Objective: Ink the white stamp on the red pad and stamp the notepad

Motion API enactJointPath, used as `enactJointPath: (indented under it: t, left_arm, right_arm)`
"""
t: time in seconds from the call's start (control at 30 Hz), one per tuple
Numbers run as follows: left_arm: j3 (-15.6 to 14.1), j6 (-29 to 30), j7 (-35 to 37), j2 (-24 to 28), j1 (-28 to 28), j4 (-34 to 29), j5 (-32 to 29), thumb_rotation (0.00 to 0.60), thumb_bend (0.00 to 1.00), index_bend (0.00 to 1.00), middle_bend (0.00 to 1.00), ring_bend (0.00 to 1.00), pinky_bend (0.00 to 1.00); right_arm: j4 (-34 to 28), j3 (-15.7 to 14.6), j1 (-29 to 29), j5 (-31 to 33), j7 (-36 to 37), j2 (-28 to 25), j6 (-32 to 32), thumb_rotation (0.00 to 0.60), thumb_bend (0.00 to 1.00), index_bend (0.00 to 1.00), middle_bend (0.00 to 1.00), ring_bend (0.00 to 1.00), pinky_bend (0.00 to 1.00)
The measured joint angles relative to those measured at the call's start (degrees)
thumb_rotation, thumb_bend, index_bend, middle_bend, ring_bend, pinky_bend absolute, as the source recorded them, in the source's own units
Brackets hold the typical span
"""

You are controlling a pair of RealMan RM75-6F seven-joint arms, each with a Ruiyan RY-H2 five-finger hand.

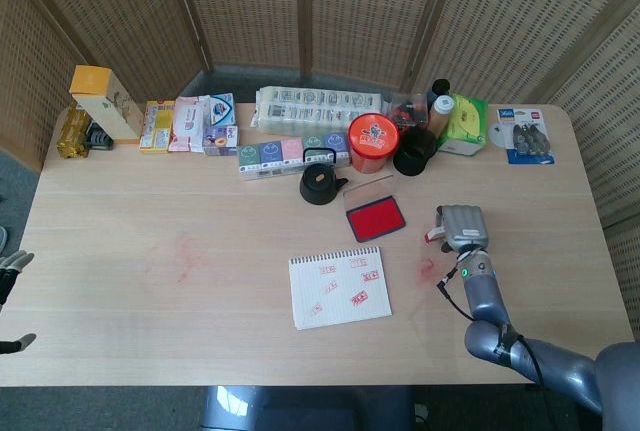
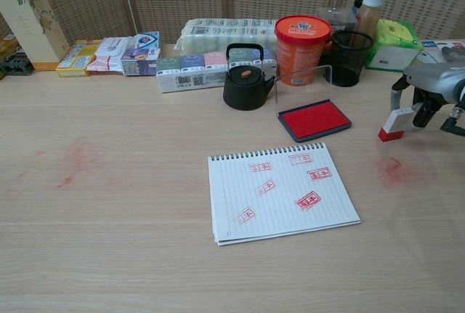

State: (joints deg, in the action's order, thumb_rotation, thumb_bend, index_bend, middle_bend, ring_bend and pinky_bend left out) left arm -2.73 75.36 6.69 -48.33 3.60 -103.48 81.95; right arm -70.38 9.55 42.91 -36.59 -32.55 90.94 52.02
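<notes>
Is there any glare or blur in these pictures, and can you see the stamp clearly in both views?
Head view: even light, sharp, white stamp with red base mostly hidden under the right hand. Chest view: sharp, stamp clear, soft shadows.

No word, brand or number can be read with certainty anywhere. The notepad (image 2: 282, 193) carries several red stamp marks, but their characters are too small to make out. The printing on the orange tub (image 2: 302, 39), on the row of small boxes (image 2: 207, 70) beside the black kettle (image 2: 245, 79), and on the packets (image 2: 116, 53) at the back of the surface is likewise blurred.
</notes>
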Motion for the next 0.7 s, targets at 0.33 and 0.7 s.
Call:
enactJointPath:
  t: [0.33,0.7]
  left_arm:
    - [-0.14,0.36,0.98,0.35,-0.18,0.1,0.72,0.6,0.0,0.0,0.0,0.0,0.01]
    - [-0.55,2.34,2.52,1.14,-1.0,-0.1,2.87,0.6,0.0,0.0,0.0,0.0,0.01]
  right_arm:
    - [-8.32,-0.74,-0.56,-6.81,-0.92,-4.1,4.51,0.6,0.32,0.44,0.98,1.0,1.0]
    - [-23.01,-2.95,-5.2,-28.91,3.6,-15.55,16.29,0.6,0.2,0.38,0.65,0.68,0.87]
